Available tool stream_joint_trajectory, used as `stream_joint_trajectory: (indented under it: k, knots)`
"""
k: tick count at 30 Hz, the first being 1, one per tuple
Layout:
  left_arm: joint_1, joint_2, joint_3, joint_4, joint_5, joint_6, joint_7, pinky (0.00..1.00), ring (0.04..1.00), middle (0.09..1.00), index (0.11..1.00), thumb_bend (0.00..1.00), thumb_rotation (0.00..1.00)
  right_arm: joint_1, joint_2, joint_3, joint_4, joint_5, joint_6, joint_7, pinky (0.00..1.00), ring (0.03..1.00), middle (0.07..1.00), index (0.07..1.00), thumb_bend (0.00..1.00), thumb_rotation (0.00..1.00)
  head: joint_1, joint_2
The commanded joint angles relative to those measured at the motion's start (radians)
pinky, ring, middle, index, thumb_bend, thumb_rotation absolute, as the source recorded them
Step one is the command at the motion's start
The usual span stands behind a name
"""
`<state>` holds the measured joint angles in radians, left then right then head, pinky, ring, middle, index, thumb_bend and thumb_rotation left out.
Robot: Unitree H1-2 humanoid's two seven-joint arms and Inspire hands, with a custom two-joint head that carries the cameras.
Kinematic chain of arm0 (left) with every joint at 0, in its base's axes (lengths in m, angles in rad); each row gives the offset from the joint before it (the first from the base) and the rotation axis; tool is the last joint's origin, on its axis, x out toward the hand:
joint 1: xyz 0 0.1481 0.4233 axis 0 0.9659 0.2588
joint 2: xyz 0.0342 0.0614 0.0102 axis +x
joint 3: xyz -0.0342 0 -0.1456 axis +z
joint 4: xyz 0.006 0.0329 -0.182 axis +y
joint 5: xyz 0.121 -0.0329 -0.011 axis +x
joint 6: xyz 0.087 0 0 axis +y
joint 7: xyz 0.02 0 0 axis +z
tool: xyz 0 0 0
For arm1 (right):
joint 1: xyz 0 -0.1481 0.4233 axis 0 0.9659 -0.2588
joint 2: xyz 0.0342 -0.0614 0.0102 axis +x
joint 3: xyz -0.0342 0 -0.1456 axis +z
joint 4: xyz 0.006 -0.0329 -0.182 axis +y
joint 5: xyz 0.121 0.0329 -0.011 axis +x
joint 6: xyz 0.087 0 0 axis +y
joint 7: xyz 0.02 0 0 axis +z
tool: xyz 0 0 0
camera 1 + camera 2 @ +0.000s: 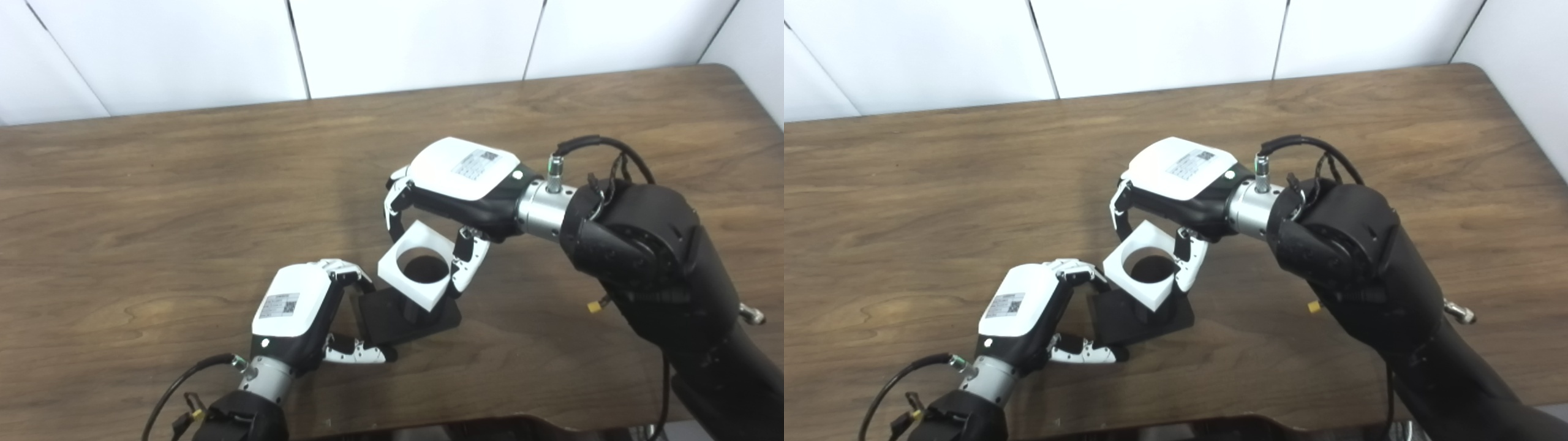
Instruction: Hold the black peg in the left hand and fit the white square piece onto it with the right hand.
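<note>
The black peg (409,317) has a flat square base lying on the table near the front middle, with a round post rising from it. My left hand (300,315) grips the base's left edge between fingers and thumb. My right hand (456,184) is shut on the white square piece (416,264), which has a round hole. The piece hangs tilted over the post, and the post's dark top shows through the hole. Whether the piece touches the post I cannot tell.
The brown wooden table (184,202) fills the view, with a white panelled wall behind it. The table's front edge runs just below my left hand. My right forearm (649,263) crosses the right side of the table.
</note>
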<state>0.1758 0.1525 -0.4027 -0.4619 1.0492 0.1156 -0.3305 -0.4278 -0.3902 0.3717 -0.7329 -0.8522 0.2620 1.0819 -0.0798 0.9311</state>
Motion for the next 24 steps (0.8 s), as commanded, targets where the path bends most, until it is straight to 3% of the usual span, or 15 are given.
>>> stream_joint_trajectory:
  k: [1, 14, 24]
  knots:
    - [-0.002, -0.003, -0.006, -0.018, -0.005, 0.001, -0.023, 0.77, 0.800, 0.738, 0.486, 0.52, 0.05, -0.033, -0.020, -0.007, -0.025, 0.001, -0.013, 0.026, 0.81, 0.861, 0.746, 0.484, 0.52, 0.13, -0.003, 0.003]
    - [-0.002, 0.002, 0.006, -0.014, -0.017, -0.006, -0.024, 0.77, 0.803, 0.737, 0.485, 0.52, 0.05, -0.064, -0.021, -0.022, -0.070, 0.007, 0.013, 0.116, 0.81, 0.861, 0.743, 0.483, 0.52, 0.13, -0.008, 0.006]
    - [-0.003, 0.000, 0.009, -0.018, -0.017, -0.008, -0.032, 0.78, 0.801, 0.736, 0.485, 0.52, 0.05, -0.037, -0.002, -0.012, -0.068, -0.008, 0.005, 0.092, 0.80, 0.863, 0.743, 0.483, 0.52, 0.13, -0.008, 0.009]
